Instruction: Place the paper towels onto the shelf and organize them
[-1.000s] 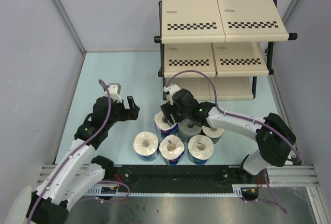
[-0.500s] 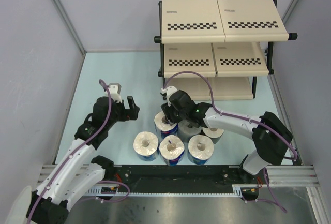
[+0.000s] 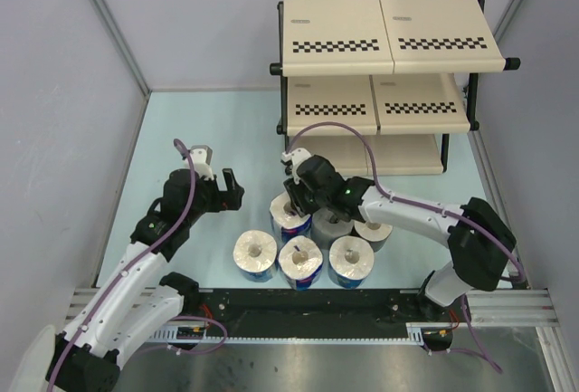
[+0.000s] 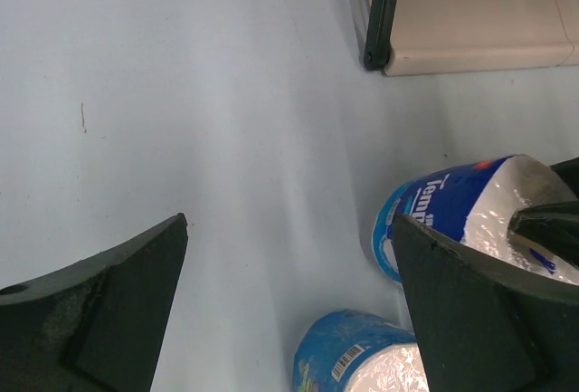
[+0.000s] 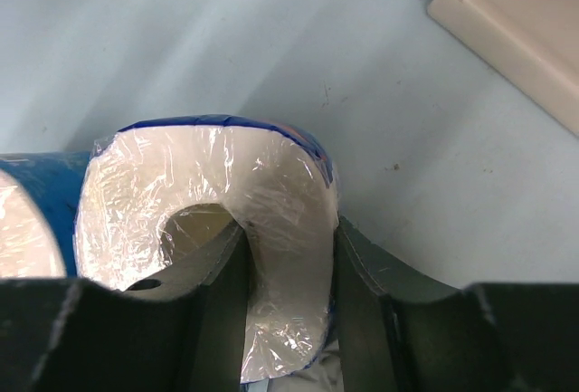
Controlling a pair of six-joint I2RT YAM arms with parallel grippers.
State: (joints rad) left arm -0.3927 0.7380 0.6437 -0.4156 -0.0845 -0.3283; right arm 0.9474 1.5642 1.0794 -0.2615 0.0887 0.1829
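1. Blue-wrapped roll [image 3: 290, 215], among paper towels [image 3: 351, 261] by the tabletop's near edge, is pinched by its wall in the right gripper [image 5: 288, 274].
2. The left gripper [image 4: 289, 301] is held wide and empty, to their left.
3. The shelf [image 3: 389, 48] is seen at the far right corner.

bright, even light, soft shadows

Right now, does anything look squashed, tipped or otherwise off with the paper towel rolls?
Only one: the Tempo roll in the right gripper looks pinched, with one finger in its core and one outside, denting the wall. The other rolls stand upright on the table.
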